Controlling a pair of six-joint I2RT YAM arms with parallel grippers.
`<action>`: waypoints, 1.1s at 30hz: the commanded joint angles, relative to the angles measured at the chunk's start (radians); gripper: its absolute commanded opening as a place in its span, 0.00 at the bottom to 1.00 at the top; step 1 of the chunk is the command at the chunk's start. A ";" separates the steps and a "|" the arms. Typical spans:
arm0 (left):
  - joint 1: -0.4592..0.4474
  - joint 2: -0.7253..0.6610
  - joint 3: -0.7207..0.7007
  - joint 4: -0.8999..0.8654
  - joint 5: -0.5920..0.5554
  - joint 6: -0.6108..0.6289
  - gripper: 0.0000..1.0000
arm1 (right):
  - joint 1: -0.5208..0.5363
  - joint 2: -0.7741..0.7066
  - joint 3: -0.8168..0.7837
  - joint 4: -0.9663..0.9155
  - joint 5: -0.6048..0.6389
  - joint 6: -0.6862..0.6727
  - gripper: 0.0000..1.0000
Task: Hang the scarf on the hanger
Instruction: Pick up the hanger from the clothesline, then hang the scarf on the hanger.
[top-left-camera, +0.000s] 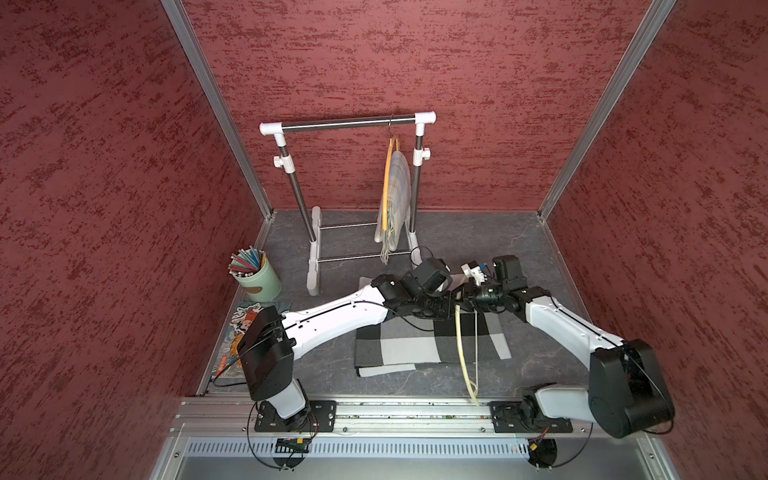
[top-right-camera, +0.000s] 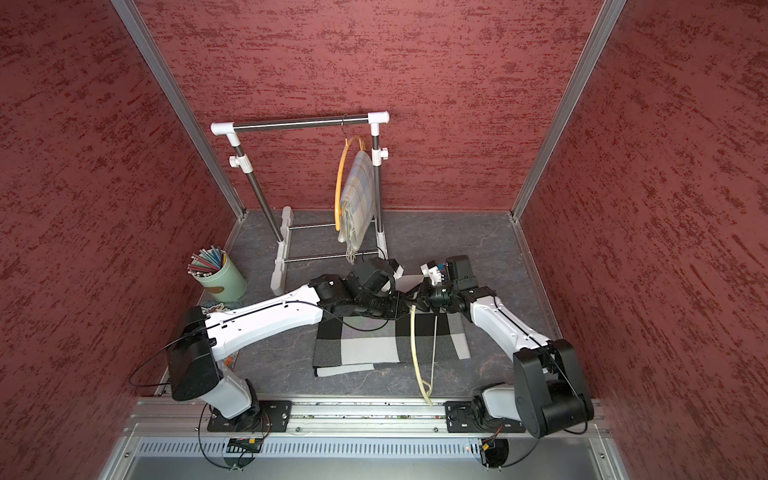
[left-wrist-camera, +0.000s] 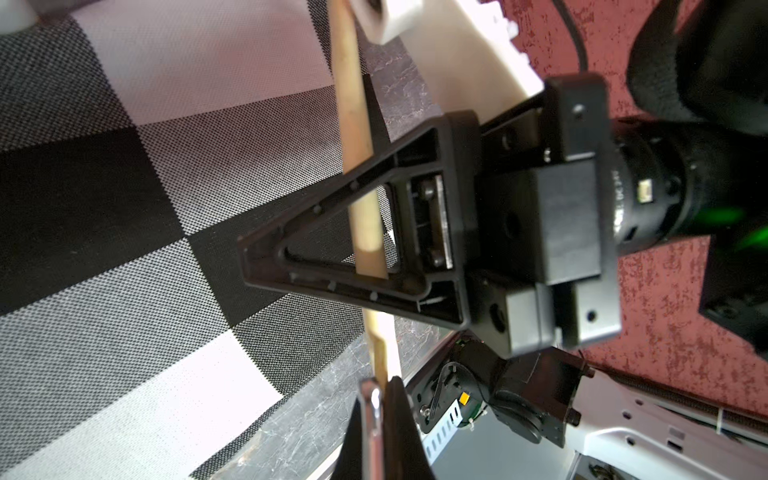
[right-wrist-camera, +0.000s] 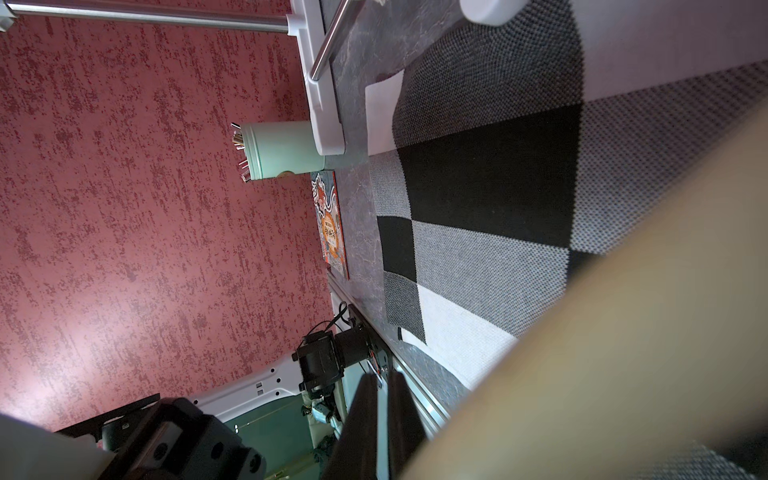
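Observation:
A black, grey and white checked scarf (top-left-camera: 399, 349) (top-right-camera: 361, 349) (left-wrist-camera: 124, 208) (right-wrist-camera: 498, 187) lies flat on the table. A cream hanger (top-left-camera: 462, 349) (top-right-camera: 415, 353) (left-wrist-camera: 353, 104) is held above the scarf's right part and reaches toward the front rail. Both arms meet at its far end. My right gripper (top-left-camera: 468, 297) (top-right-camera: 423, 301) (right-wrist-camera: 382, 380) is shut on the hanger's bar, which blurs large in the right wrist view (right-wrist-camera: 623, 353). My left gripper (top-left-camera: 455, 301) (top-right-camera: 409, 304) (left-wrist-camera: 380, 384) is shut on the same bar a little further along.
A white and steel rack (top-left-camera: 345, 123) stands at the back, with a yellow hanger carrying a plaid scarf (top-left-camera: 395, 195) at its right end. A green cup of pencils (top-left-camera: 257, 278) and a picture book (top-left-camera: 237, 332) sit at the left. The metal rail (top-left-camera: 395, 411) runs along the front.

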 joint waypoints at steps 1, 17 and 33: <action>0.014 -0.023 0.017 -0.037 -0.056 0.003 0.00 | 0.004 -0.004 0.063 -0.068 -0.021 -0.060 0.27; 0.036 -0.056 -0.044 -0.088 -0.183 -0.077 0.00 | -0.290 0.046 0.113 -0.451 0.706 -0.231 0.76; 0.091 0.076 0.011 -0.076 -0.160 -0.019 0.00 | -0.288 0.260 0.031 -0.340 0.522 -0.282 0.56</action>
